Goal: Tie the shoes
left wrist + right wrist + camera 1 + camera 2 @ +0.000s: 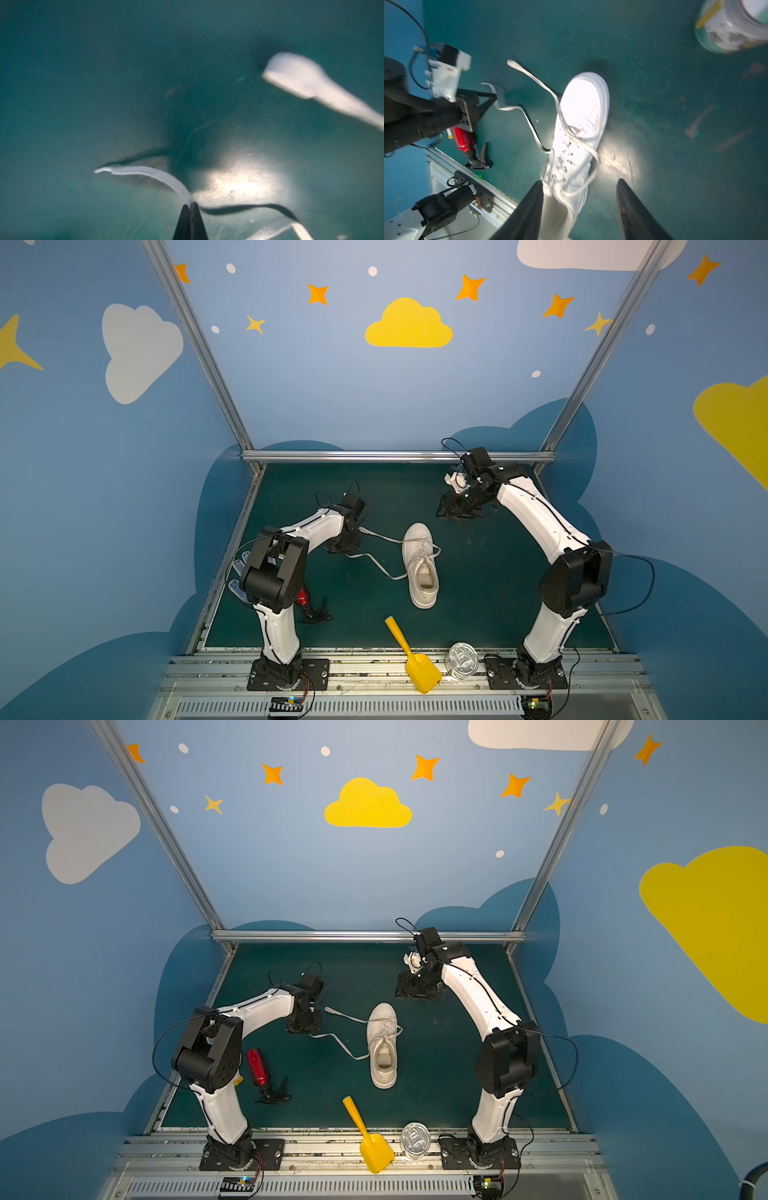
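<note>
At the front edge a yellow toy shovel lies with its blade over the aluminium rail, and a clear jar stands just beside it. To the left, near the left arm's base, lie a red bottle with a black trigger and, partly hidden behind the arm, a blue-dotted work glove. The white sneaker sits upright on its sole in the middle of the green mat, heel toward the front and toe toward the back wall, untied. Both of its flat laces trail away to the left. The nearer lace curves across the mat to the left gripper, whose jaws are pressed together on it a little short of its end. The farther lace lies loose, its tip close to that gripper. Farthest back, near the rear rail, the right gripper hangs above the mat, well apart from the sneaker, jaws spread and holding nothing.
</note>
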Tool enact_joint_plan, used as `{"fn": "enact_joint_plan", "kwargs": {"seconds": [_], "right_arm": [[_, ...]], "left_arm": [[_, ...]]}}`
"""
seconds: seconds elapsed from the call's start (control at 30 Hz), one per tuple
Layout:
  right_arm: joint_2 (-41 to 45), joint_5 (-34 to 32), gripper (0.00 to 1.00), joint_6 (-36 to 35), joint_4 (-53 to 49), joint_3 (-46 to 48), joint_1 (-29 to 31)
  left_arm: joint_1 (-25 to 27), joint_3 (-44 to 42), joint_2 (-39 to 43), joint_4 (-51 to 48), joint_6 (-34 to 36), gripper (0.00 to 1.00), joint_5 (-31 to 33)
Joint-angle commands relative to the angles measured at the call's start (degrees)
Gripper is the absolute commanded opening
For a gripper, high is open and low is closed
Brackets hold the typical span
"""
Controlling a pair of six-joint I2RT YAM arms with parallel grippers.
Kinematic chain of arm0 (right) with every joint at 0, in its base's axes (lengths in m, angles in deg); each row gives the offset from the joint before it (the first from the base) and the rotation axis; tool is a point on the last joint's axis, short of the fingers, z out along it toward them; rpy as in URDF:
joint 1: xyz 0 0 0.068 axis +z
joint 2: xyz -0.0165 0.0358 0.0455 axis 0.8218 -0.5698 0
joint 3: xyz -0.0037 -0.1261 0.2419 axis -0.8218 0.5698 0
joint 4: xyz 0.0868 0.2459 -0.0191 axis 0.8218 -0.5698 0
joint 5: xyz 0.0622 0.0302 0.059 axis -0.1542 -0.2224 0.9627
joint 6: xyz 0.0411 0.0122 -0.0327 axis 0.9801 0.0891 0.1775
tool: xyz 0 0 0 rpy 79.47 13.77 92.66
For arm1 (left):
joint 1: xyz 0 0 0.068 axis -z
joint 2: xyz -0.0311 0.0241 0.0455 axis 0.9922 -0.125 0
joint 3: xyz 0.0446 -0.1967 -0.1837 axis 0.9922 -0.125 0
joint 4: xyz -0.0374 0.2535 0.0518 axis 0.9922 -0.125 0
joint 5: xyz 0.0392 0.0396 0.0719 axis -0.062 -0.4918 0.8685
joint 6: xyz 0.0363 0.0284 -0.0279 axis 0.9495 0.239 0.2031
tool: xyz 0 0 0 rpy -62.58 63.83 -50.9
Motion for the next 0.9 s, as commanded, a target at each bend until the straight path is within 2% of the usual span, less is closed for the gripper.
{"fn": "enact_joint_plan", "kwargs": {"seconds": [0.0, 0.13, 0.37, 0.53, 0.63, 0.73, 0.8, 0.87], "right_arm": [[5.6, 0.7, 0.57, 0.1, 0.9, 4.1, -2.2], [11.5, 1.9, 0.57, 1.1, 2.3, 10.0, -5.8], [21.2, 3.7, 0.57, 1.6, 3.1, 18.4, -13.6], [27.4, 4.7, 0.57, -1.1, 3.0, 22.4, -20.0], [31.9, 3.2, 0.58, -2.2, 4.4, 25.3, -23.5], [37.0, 0.0, 0.59, 0.1, 7.5, 29.0, -27.3], [40.2, -1.3, 0.6, 1.2, 9.2, 31.2, -30.4], [42.2, -2.2, 0.6, 1.9, 9.2, 31.7, -34.1]], "left_arm": [[0.9, 5.2, 3.4, -3.3, 4.8, 0.03, 2.0], [3.6, 14.5, 2.8, -5.3, 8.9, 0.03, 3.0], [11.1, 39.8, -5.6, -9.5, 14.2, 0.03, 1.6], [17.9, 56.7, -15.0, -11.6, 16.8, 0.04, 2.2], [21.4, 68.0, -22.6, -13.4, 18.2, 0.04, 0.3], [25.3, 80.0, -30.3, -15.6, 19.1, 0.04, -1.7], [27.9, 84.2, -33.6, -15.4, 20.2, 0.05, -2.8], [30.4, 83.9, -34.8, -13.3, 21.4, 0.05, -3.6]]}}
